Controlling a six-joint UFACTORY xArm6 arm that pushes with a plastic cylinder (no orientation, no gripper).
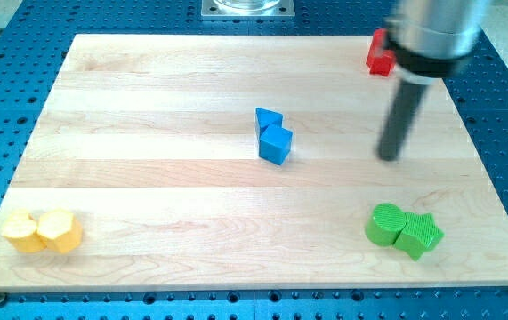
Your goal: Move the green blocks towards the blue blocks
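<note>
Two green blocks sit touching at the view's bottom right: a rounded one (383, 223) on the left and a star-shaped one (420, 234) on the right. Two blue blocks touch near the board's middle: a small triangular one (268, 118) above a cube-like one (275, 144). My tip (388, 157) moves low over the board above the green blocks and well to the right of the blue blocks, touching neither. The dark rod rises from it to the silver arm at the view's top right.
A red block (379, 53) sits at the top right, partly hidden by the arm. Two yellow blocks (43, 231) lie together at the bottom left. The wooden board (147, 107) lies on a blue perforated table.
</note>
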